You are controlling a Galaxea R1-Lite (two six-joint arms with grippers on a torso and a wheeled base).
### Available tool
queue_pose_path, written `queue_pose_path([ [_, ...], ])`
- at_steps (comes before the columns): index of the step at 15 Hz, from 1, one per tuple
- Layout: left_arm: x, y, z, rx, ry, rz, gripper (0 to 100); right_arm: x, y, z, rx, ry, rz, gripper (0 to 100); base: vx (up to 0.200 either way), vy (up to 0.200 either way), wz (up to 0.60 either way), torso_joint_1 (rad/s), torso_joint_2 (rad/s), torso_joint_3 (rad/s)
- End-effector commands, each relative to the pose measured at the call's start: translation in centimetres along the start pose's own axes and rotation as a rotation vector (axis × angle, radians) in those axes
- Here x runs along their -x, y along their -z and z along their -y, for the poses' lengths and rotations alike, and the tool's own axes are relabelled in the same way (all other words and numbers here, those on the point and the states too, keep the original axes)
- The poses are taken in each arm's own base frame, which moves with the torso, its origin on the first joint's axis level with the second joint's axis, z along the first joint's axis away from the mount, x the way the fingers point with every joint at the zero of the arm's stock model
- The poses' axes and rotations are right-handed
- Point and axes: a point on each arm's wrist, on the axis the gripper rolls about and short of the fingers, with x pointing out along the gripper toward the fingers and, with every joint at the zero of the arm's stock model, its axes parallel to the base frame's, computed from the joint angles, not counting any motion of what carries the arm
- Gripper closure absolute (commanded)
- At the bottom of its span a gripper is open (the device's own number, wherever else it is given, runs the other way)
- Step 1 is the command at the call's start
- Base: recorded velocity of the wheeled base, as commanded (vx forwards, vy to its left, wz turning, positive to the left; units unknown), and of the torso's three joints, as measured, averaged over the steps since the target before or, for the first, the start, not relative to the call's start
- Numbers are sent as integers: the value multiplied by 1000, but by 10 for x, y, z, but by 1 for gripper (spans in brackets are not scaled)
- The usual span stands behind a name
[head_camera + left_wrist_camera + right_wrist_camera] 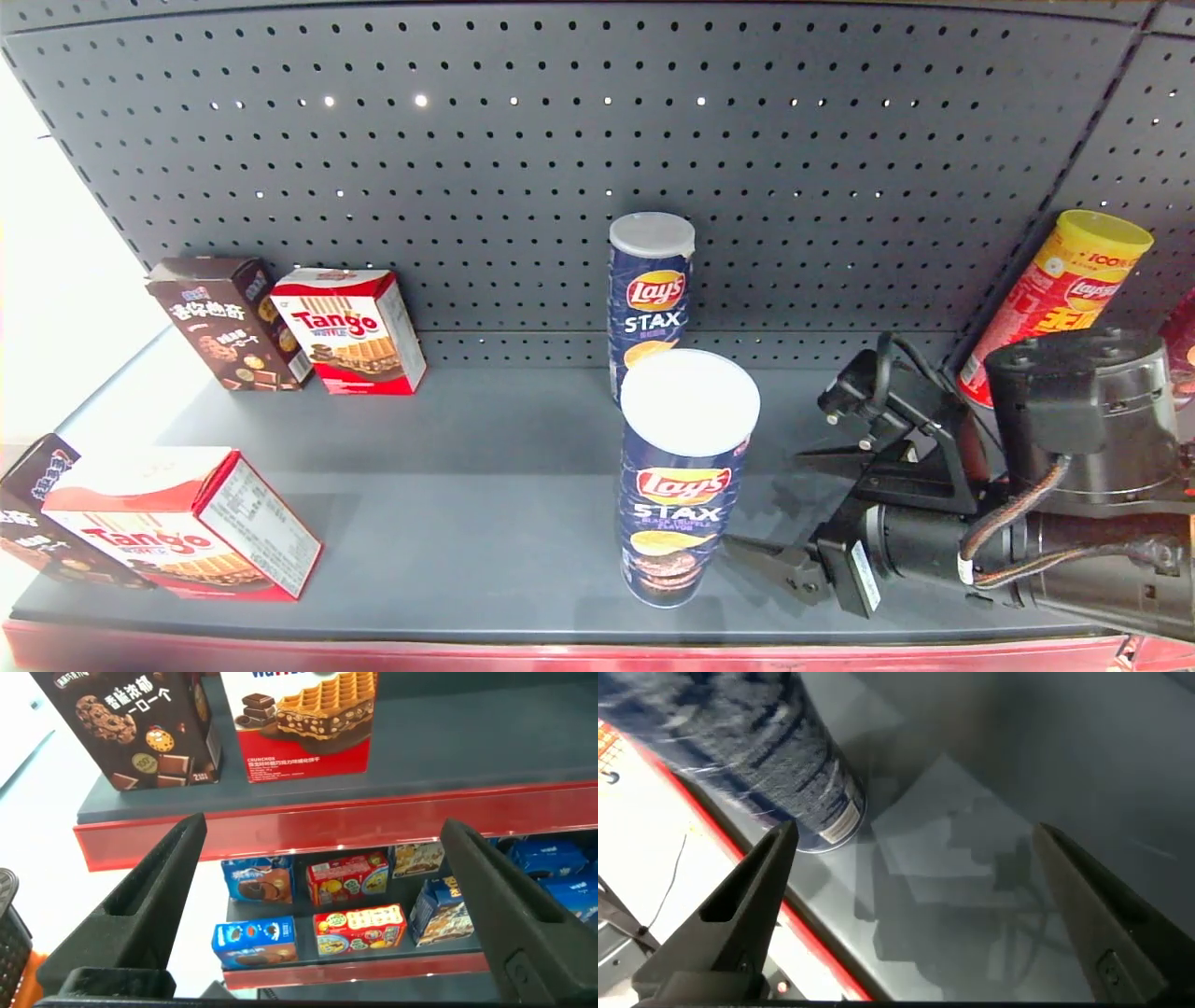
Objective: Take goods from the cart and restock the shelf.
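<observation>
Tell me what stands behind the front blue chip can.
A second blue chip can, upright by the pegboard wall; the front can covers its base.

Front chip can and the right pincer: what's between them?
Only bare shelf separates the front chip can from the open right pincer, seen in the head view.

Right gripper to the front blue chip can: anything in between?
Nothing visible. The right gripper is open just to the right of the front can, with only bare shelf between them. The second blue can stands behind the front one, near the back panel, out of that path.
</observation>
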Motion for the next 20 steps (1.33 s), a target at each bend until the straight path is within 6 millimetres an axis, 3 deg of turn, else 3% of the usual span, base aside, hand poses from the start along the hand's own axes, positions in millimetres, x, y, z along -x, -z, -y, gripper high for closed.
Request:
queue_pose_path([
  [1,0,0,0,1,0,-3,0,-8,0,-2,3,-7,-15,0,0,0,0,0,0,0],
  [15,0,0,0,4,0,-3,0,-7,1,1,-1,3,-13,0,0,0,0,0,0,0],
  [17,0,0,0,5,1,-3,0,7,1,4,-10,17,11,0,0,0,0,0,0,0],
  [20,0,0,0,4,3,-2,0,66,13,13,-39,73,121,0,0,0,0,0,0,0],
])
